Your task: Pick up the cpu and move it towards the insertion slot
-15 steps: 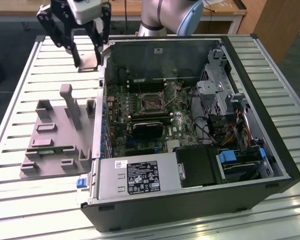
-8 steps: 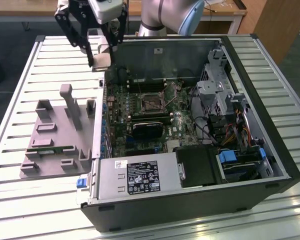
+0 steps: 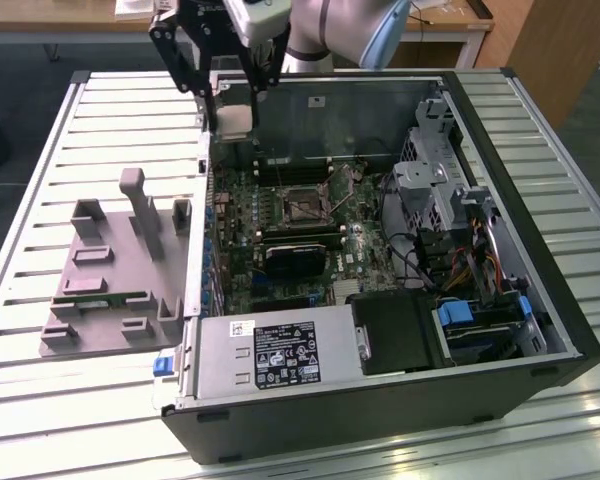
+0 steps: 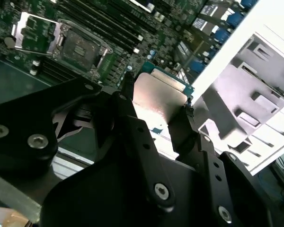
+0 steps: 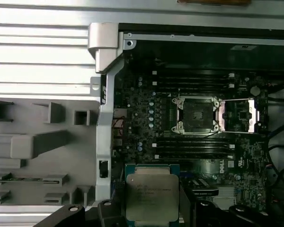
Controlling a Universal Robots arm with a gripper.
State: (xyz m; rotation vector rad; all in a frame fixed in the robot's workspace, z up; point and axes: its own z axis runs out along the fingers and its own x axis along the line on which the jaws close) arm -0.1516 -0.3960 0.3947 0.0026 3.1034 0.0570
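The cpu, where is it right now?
The cpu is clamped in the tool, above the case's far corner on the exterior view's left, short of the socket.

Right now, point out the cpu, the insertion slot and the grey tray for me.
cpu (image 5: 152,197): first wrist view, middle of its metal top, held in the gripper.
insertion slot (image 5: 198,115): first wrist view, dark centre of the socket.
grey tray (image 3: 105,280): exterior view, flat bare surface.

Open computer case (image 3: 400,400) on slatted table (image 3: 60,400), grey tray (image 3: 110,270) beside it, power supply (image 3: 270,355)
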